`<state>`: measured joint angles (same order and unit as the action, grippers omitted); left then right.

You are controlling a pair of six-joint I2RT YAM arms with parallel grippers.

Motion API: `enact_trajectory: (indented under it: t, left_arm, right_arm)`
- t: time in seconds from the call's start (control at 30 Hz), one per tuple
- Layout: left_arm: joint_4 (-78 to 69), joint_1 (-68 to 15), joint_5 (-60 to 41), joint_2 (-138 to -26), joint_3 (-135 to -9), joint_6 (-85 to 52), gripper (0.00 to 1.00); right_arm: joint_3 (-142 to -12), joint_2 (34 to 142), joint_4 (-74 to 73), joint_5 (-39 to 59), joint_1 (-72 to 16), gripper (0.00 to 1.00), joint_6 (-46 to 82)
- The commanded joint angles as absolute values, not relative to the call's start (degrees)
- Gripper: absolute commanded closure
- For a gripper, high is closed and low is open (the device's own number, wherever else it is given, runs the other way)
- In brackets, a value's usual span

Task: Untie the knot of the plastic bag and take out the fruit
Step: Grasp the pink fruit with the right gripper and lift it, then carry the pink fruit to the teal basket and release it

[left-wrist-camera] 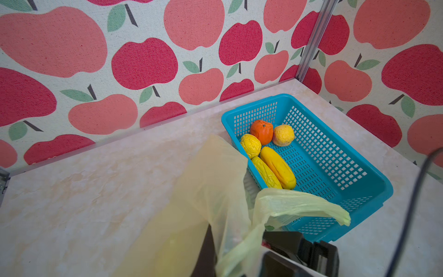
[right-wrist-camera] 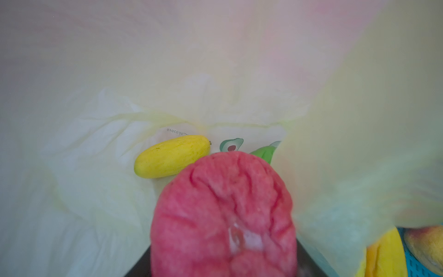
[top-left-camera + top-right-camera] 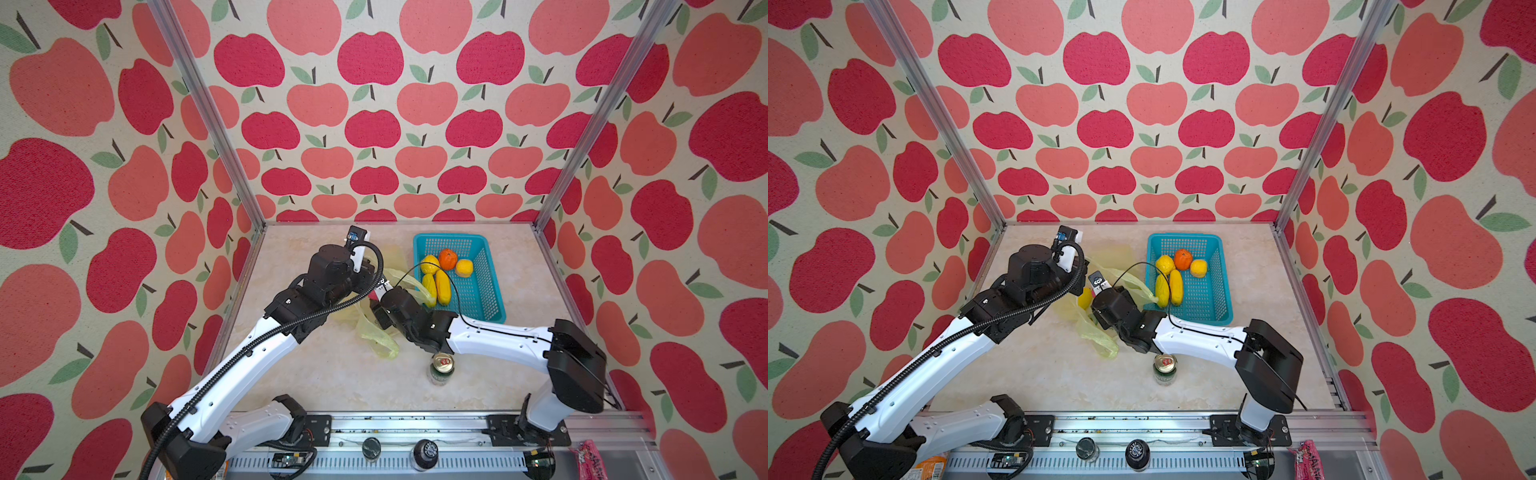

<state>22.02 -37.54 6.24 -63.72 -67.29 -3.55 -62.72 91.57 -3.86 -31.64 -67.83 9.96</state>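
Closed left pincer (image 1: 211,261) seemingly pinches plastic bag (image 1: 203,191); right pincer (image 2: 223,263) clamps pink-red fruit (image 2: 223,203) inside bag.

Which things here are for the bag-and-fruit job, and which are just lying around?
For the job: plastic bag; pink fruit, yellow fruit and green fruit inside it; five fruits in the blue basket.
Just lying about: drink can, pink packet.

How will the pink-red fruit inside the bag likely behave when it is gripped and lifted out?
Probably soft and squashy: the pink-red fruit has deep wrinkles and dents, like foam. Being rounded, it may roll once set down. The thin bag around it might drag along.
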Motion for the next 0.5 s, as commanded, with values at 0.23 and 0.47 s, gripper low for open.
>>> enact_trajectory:
  t: [0.23,0.47]
  left_arm:
    - [20.65,-37.76,7.29,-62.75,-67.18,-3.16,1.0]
    - [20.44,-37.66,7.26,-62.67,-66.9,-3.12,1.0]
  right_arm:
    - [-53.81,65.75,1.61,-38.03,-68.55,0.68,11.67]
    - [-45.0,42.35,1.88,-48.21,-66.07,0.71,8.27]
